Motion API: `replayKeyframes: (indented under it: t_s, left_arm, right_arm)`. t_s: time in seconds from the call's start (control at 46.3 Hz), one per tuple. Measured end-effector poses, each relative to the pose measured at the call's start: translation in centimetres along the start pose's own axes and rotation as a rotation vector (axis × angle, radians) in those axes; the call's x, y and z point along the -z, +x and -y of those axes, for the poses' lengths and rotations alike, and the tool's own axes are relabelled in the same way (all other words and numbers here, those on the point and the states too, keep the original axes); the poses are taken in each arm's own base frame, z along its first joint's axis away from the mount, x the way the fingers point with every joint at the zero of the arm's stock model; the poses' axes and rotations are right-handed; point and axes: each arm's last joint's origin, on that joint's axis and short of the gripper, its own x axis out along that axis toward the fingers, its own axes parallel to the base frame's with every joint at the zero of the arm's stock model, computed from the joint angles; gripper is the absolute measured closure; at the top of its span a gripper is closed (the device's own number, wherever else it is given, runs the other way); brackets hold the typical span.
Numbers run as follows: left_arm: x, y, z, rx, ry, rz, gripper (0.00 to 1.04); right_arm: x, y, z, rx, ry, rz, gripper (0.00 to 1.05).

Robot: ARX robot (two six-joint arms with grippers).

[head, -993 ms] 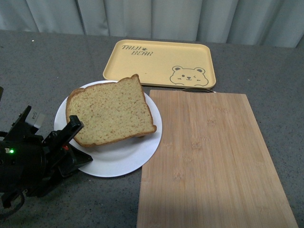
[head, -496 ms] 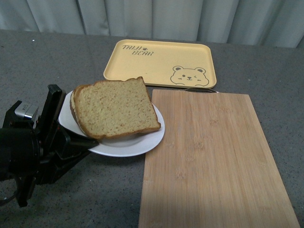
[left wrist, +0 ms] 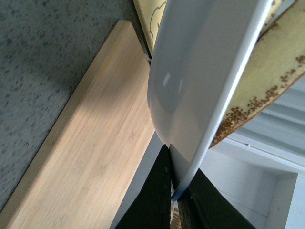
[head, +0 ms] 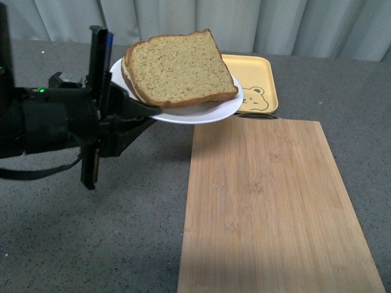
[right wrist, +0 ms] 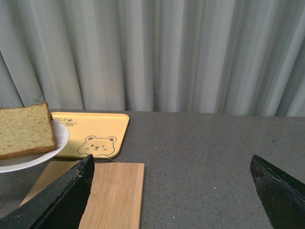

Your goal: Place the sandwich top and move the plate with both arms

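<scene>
Plate (head: 214,113) aloft, clear of the bench (head: 61,244), in front of the tray (head: 259,73), near the board's (head: 269,201) far corner. Sandwich top (head: 177,67) lies on it, overhanging the rim. Left fingers (left wrist: 152,200) pinch the rim at one side only. Right fingers (right wrist: 62,200) are wide, empty and well apart.

Risk: a one-edge grip may let the plate pivot or slip, and any tilt could slide the bread off.

Tray lettering is mostly hidden and unreadable; the bear drawing shows.

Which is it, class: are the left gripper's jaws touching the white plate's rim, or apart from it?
Touching. The left wrist view shows the left gripper with its two black jaws closed on the rim of the plate, with no gap on either side.
</scene>
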Motion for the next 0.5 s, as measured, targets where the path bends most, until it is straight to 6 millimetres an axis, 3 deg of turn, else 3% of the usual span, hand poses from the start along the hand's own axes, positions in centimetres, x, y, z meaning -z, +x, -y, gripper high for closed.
replayKeyframes:
  t_s: [0.302,0.496]
  left_arm:
    - [-3.7,10.5,3.0,-0.022,-0.042,-0.009,1.01]
    - [-4.7,14.6,4.0,-0.048,-0.072,-0.009,1.01]
  right_arm:
    - [0.0,0.0,0.0,0.000,0.000,0.000,0.09]
    - [0.0,0.0,0.0,0.000,0.000,0.000,0.09]
